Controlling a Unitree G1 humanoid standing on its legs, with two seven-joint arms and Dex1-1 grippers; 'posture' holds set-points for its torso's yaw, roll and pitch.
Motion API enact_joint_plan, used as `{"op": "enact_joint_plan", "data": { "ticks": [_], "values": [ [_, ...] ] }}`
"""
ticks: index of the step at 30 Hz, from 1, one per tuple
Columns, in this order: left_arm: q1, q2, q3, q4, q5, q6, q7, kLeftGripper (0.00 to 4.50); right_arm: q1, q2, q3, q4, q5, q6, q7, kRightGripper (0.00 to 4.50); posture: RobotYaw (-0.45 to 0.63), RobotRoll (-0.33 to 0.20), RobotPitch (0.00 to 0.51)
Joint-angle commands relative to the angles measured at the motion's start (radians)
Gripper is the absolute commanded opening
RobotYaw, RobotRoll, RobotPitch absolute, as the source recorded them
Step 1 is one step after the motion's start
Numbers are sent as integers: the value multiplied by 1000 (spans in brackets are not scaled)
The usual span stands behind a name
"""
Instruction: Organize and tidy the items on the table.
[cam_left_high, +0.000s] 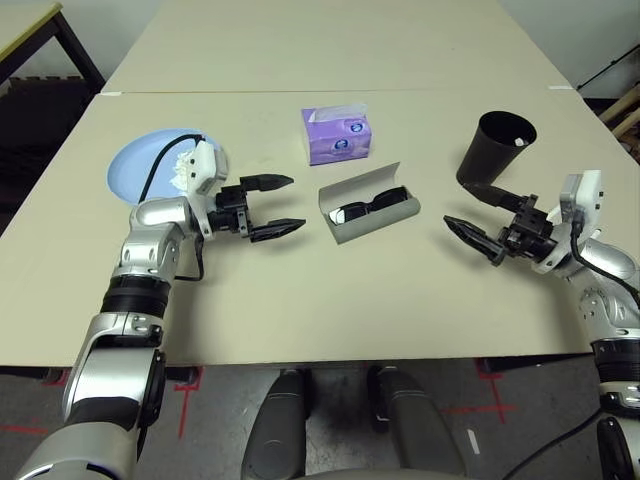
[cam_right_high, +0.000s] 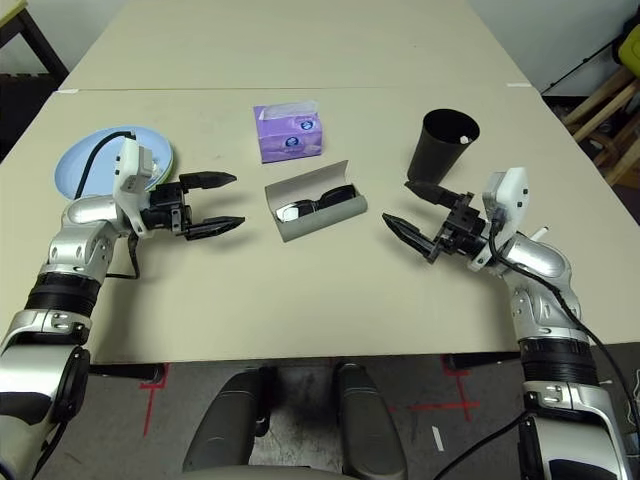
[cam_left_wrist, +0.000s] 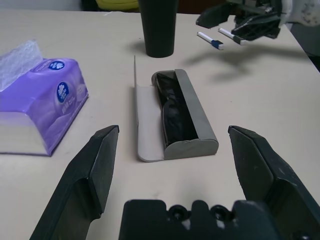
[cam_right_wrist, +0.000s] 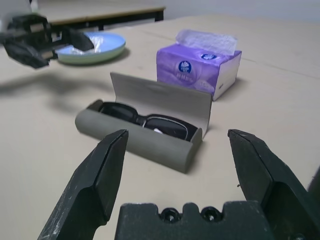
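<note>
Two robot grippers, left (cam_left_high: 272, 209) and right (cam_left_high: 482, 225), are open and empty above a beige desk (cam_left_high: 300, 310). Between them, one grey glasses case (cam_left_high: 375, 220) lies with its lid up, one pair of black sunglasses (cam_left_high: 370, 206) inside. At the robot's left, two stacked plates, light blue (cam_right_high: 97, 152) over pale green (cam_right_wrist: 95, 59), bear one crumpled white tissue (cam_right_wrist: 95, 44). Closing the lid could pinch the sunglasses if they sit proud, or slide the case if it is pushed unbraced. Lifting the plates tilted could spill the tissue.
</note>
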Motion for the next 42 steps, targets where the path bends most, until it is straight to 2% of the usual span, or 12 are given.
{"op": "enact_joint_plan", "data": {
  "ticks": [1, 7, 8, 11, 16, 19, 24, 25, 33, 36, 42],
  "values": [
    [-17, -6, 11, 34, 10, 4, -2, 4500, 30, 1, 9, -4, -2, -23, 7, 4474, 60, 0, 176],
    [-60, -29, 8, 97, 30, -27, -8, 4500, 47, -27, 16, -54, 2, -7, 13, 4474, 52, 0, 170],
    [-64, -32, 9, 102, 31, -30, -7, 4500, 48, -29, 17, -59, 3, -7, 13, 4304, 52, 0, 170],
    [-66, -36, 12, 109, 33, -35, -7, 4500, 59, -37, 20, -64, -4, -8, 14, 3537, 45, 0, 164],
    [-68, -40, 15, 112, 36, -34, -7, 4500, 73, -50, 23, -79, 5, 21, 11, 1631, 48, 0, 162],
    [-81, -43, 14, 127, 40, -35, -8, 4500, 75, -53, 24, -88, 6, 31, 11, 2399, 43, 0, 162],
    [-132, -67, 4, 195, 57, -63, -22, 4500, 86, -59, 19, -108, 11, 47, 7, 4332, 40, 0, 161],
    [-147, -74, 1, 213, 62, -72, -26, 4500, 90, -61, 17, -113, 13, 52, 7, 4461, 34, 0, 162],
    [-233, -114, -17, 365, 126, -135, -47, 4500, 124, -85, 1, -162, 27, 75, -2, 4461, 9, 0, 163],
    [-250, -120, -13, 410, 144, -150, -24, 3898, 128, -90, 1, -171, 29, 77, -9, 4500, 9, 0, 166],
    [-263, -130, -9, 469, 174, -187, 11, 1566, 134, -96, 2, -183, 31, 82, -15, 4500, 7, 0, 174]
  ]
}}
